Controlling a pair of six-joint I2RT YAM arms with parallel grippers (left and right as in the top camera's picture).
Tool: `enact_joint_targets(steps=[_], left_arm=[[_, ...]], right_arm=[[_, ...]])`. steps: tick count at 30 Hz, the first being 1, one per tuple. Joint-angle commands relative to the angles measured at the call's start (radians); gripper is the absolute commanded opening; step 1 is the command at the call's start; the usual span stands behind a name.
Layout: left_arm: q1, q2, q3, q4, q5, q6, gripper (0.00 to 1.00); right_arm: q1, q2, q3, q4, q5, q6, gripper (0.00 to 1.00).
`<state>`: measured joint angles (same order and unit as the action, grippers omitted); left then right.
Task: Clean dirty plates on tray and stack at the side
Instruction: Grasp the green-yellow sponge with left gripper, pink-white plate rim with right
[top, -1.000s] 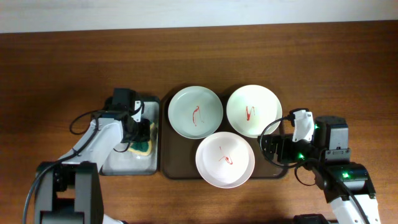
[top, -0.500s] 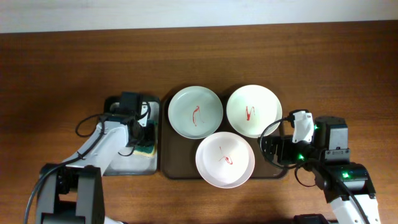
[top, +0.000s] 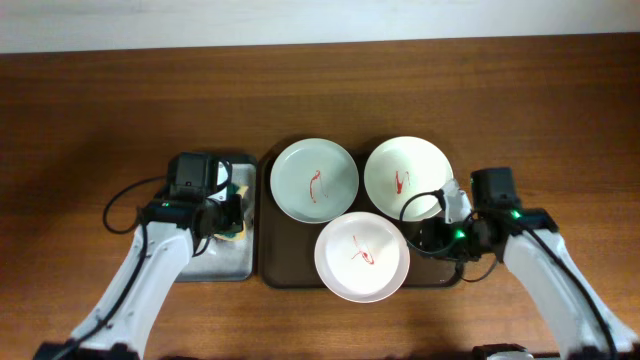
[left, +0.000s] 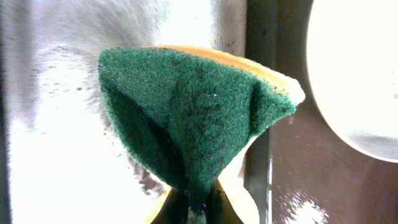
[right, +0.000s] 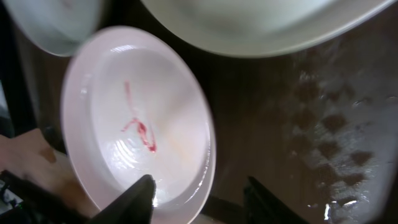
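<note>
Three plates lie on the dark brown tray (top: 268, 262), each with a red squiggle: a mint-green plate (top: 314, 180) at the back left, a white plate (top: 407, 177) at the back right, and a white plate (top: 362, 256) in front. My left gripper (top: 228, 215) is shut on a green and yellow sponge (left: 186, 106), squeezed into a wedge over the sponge tray (top: 200, 262). My right gripper (right: 204, 196) is open. It straddles the right rim of the front white plate (right: 124, 112), one finger over the plate and the other over the tray (right: 323, 124).
The grey sponge tray (left: 56, 155) sits right against the left side of the brown tray (left: 311, 180). Bare wooden table (top: 520, 100) surrounds both trays. In the right wrist view, the back white plate (right: 261, 25) lies close above the gripped-at rim.
My left gripper shut on the sponge in the sponge tray. My right arm swung in towards the front plate's right rim, its jaws narrowing.
</note>
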<state>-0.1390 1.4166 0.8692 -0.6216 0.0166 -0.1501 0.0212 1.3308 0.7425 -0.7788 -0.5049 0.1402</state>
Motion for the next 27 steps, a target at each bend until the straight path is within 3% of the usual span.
enact_joint_targets(steps=[1, 6, 9, 12, 15, 21, 27], left_arm=[[-0.002, -0.064, 0.011, -0.020, -0.013, -0.015, 0.00], [-0.002, -0.064, 0.011, -0.051, -0.013, -0.018, 0.00], [-0.002, -0.064, 0.011, -0.051, -0.013, -0.018, 0.00], [-0.002, -0.064, 0.011, -0.057, -0.013, -0.018, 0.00], [-0.002, -0.064, 0.011, -0.063, -0.013, -0.018, 0.00], [-0.002, -0.102, 0.011, -0.007, -0.029, -0.016, 0.00], [-0.002, -0.198, 0.011, 0.156, -0.174, -0.013, 0.00]], right_arm=[[0.006, 0.136, 0.013, 0.009, -0.028, -0.001, 0.42], [0.021, 0.220, 0.013, 0.042, -0.044, -0.004, 0.29], [0.099, 0.220, 0.013, 0.069, -0.008, 0.000, 0.27], [0.153, 0.220, 0.013, 0.082, 0.035, 0.080, 0.10], [0.176, 0.220, 0.013, 0.088, 0.050, 0.107, 0.04], [0.176, 0.220, 0.013, 0.092, 0.050, 0.108, 0.04], [0.176, 0.220, 0.013, 0.092, 0.049, 0.108, 0.04]])
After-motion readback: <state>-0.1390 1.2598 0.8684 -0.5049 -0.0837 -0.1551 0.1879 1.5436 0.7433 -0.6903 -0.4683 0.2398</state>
